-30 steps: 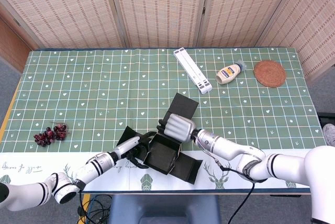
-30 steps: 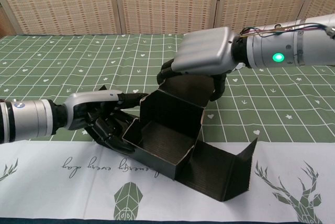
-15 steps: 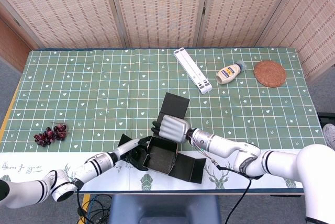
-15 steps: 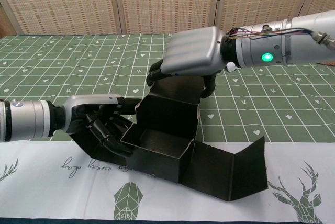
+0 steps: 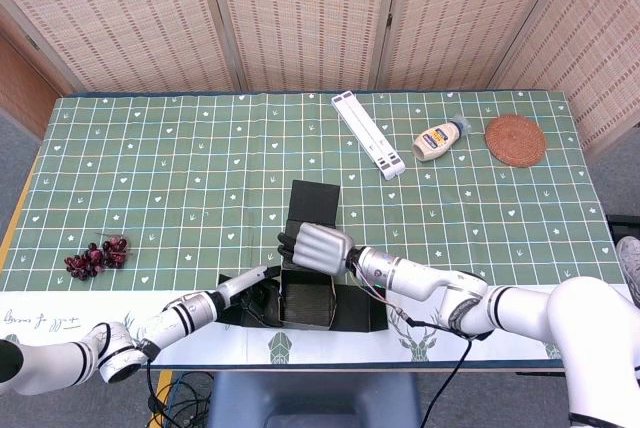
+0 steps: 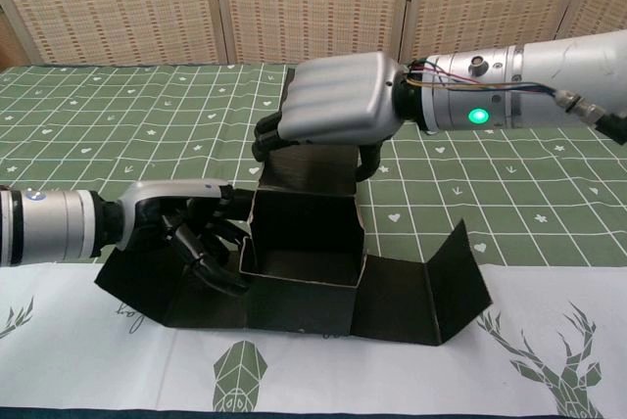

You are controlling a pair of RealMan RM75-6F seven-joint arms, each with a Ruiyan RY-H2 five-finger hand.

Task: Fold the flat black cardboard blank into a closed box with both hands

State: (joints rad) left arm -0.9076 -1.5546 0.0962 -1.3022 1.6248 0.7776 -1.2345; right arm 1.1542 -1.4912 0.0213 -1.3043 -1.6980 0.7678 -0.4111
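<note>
The half-folded black cardboard blank (image 6: 304, 243) sits at the table's near edge, looks light and bendable (best held near its creases), right hand (image 6: 328, 111) gripping its back wall, left hand (image 6: 186, 223) pressing its left wall.

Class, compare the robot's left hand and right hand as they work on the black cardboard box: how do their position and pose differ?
The right hand sits above the black cardboard box, fingers curled over its rear wall; the left hand lies low at the box's left side. The right hand shows its silver back to the chest camera; the left hand shows dark fingers spread toward the box's side wall. Both have silver shells, and both touch the box.
</note>
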